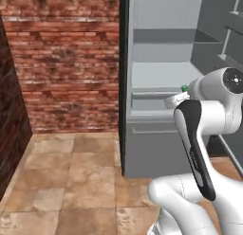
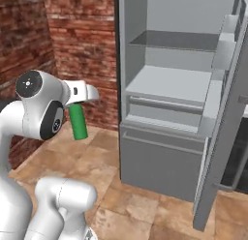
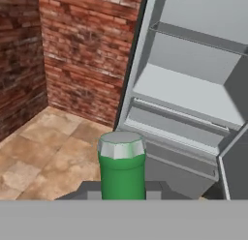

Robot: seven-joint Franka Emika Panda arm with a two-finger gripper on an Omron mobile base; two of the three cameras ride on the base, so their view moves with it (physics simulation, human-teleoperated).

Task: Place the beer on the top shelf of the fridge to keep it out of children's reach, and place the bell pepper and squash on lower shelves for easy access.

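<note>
Right now the gripper point(image 2: 81, 104) is clamping the beer point(image 2: 78, 121) left of the open fridge point(image 2: 164, 152). It should be carrying it toward the fridge, I judge, still below the top shelf point(image 2: 177, 40).

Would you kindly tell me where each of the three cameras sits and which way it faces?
Left base view: behind the arm's left, facing the open fridge and brick wall; the white arm fills the lower right.
Right base view: behind the arm's right, facing the fridge; the arm rises lower left, gripper shut on the beer.
Hand view: on the hand, looking along the beer toward the fridge.
Shared: fridge, wall, beer.
</note>
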